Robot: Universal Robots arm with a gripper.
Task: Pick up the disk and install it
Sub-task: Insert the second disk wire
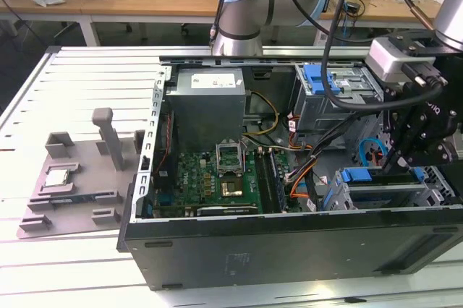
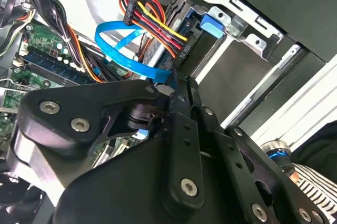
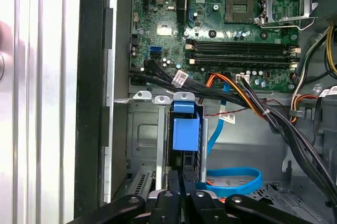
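The room is evenly lit from above, and the slatted white table shines, with a bright patch of glare near its front edge. Inside the open computer case it is dimmer and shadowed. In the second wrist view the black gripper looms close, dark and soft-edged.

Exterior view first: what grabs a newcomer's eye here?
The open black computer case lying on its side, its green motherboard exposed, dominates the slatted metal table. At the exterior view's right, the black end effector reaches down to the blue-framed disk standing edge-on in the drive bay. At the exterior view's left sits a grey plastic fixture tray.
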